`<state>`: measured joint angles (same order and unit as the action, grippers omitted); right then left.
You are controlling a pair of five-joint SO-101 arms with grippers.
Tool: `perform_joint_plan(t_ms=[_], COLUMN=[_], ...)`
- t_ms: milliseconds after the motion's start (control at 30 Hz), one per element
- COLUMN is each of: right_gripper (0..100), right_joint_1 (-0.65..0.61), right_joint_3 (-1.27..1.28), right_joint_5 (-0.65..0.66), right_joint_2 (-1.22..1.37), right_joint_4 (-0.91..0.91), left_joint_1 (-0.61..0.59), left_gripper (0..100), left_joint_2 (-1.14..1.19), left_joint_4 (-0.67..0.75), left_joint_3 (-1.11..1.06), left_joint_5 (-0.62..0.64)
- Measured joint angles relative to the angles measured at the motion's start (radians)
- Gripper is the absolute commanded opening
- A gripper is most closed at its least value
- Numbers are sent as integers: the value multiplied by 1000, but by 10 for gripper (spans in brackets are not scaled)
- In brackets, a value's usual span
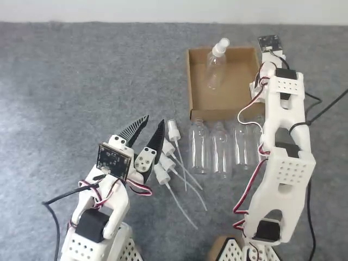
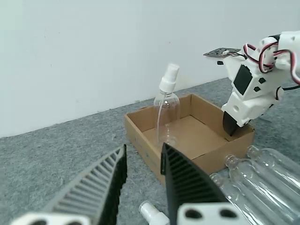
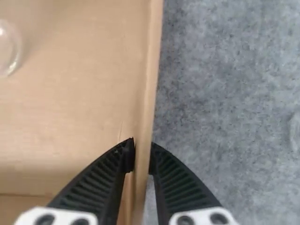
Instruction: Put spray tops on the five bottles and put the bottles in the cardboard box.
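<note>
Capped bottle (image 1: 215,68): stands inside the cardboard box (image 1: 223,114); its long axis is upright, with the spray head on top.
Open bottles (image 1: 220,149): four lie side by side on the counter (image 1: 81,81), just in front of the box. Their long axes run toward the box, and their necks point at its near wall.
Spray tops (image 1: 166,157): lie loose just beside the leftmost bottle, heads toward the far side and thin tubes trailing toward the arms.
Left tool (image 1: 154,120): empty, jaws moderately apart, just beside the spray tops.
Right tool (image 3: 142,143): jaws narrow, pinching the box's right wall, one inside and one outside.
Risk: a nudge would likely set the round bottles rolling. A thin tube could bend or miss a neck. A tug on the wall could drag the box and topple the standing bottle.
</note>
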<state>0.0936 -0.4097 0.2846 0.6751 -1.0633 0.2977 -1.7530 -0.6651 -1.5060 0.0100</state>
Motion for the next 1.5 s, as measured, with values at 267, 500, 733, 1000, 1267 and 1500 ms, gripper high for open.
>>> perform_joint_plan(t_ms=[267, 500, 733, 1000, 1267, 1500], right_gripper=[6, 6, 6, 6, 6, 6], right_joint_1=[0, 0, 0, 0, 0, 0], right_joint_3=[-3, -12, -12, 18, 38, 38], right_joint_5=[52, 150, 244, 302, 370, 423], right_joint_2=[-2, -2, -2, -6, -9, -9], right_joint_4=[-57, -98, -114, -86, -81, -81], left_joint_1=[0, 0, 0, 0, 0, 0], left_gripper=[111, 111, 111, 111, 112, 112], left_joint_2=[0, 0, 0, 0, 0, 0], left_joint_4=[0, 0, 0, 0, 0, 0], left_joint_3=[0, 0, 0, 0, 0, 0], left_joint_5=[0, 0, 0, 0, 0, 0])
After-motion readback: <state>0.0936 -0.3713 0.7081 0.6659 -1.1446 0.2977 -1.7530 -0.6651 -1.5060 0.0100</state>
